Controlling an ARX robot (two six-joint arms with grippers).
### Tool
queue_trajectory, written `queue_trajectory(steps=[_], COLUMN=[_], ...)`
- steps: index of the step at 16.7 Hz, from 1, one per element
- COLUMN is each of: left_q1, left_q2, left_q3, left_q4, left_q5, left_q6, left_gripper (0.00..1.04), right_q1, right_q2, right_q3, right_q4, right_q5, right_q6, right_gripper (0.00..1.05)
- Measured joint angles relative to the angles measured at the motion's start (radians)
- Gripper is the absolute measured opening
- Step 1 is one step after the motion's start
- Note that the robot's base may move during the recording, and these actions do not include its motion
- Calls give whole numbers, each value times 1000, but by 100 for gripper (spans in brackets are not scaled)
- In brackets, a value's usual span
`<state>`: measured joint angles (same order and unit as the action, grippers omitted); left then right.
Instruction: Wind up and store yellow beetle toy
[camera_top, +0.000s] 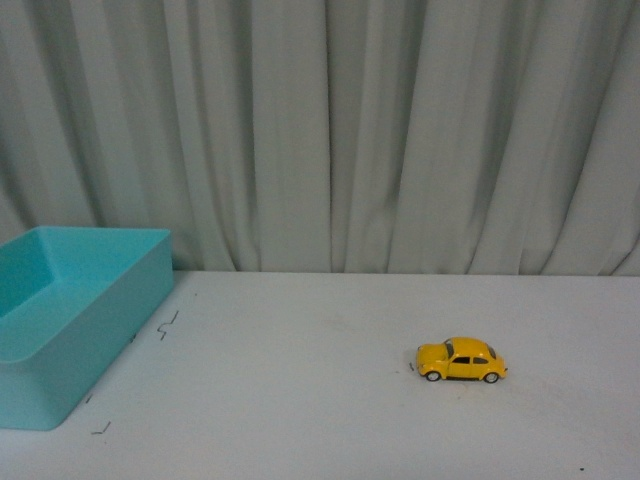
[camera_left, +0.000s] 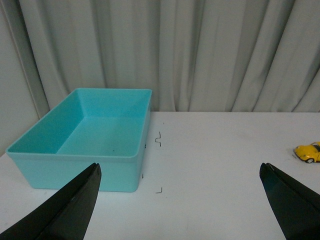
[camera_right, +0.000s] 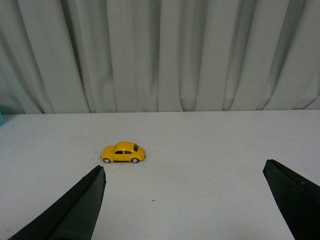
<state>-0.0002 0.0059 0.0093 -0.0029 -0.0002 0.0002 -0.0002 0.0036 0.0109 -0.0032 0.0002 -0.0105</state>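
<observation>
The yellow beetle toy (camera_top: 461, 361) stands on its wheels on the white table (camera_top: 330, 400), right of centre, side on to the front view. It also shows in the right wrist view (camera_right: 123, 153), ahead of my right gripper (camera_right: 184, 172) and towards its one finger, and at the edge of the left wrist view (camera_left: 308, 151). My right gripper is open and empty above the table. My left gripper (camera_left: 180, 170) is open and empty, with the teal bin (camera_left: 85, 135) ahead of it. Neither arm shows in the front view.
The open teal bin (camera_top: 70, 310) stands at the table's left side and looks empty inside. Small dark marks (camera_top: 165, 328) lie on the table beside it. A pale curtain (camera_top: 330, 130) hangs behind the table's far edge.
</observation>
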Motion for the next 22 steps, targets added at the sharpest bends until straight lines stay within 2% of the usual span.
queue_trajectory(steps=[22], left_q1=[0], left_q2=[0], left_q3=[0], left_q4=[0], left_q5=[0], left_q6=[0], left_gripper=[98], right_q1=[0], right_q2=[0], right_q3=[0], right_q4=[0], right_q5=[0], right_q6=[0], right_gripper=[98])
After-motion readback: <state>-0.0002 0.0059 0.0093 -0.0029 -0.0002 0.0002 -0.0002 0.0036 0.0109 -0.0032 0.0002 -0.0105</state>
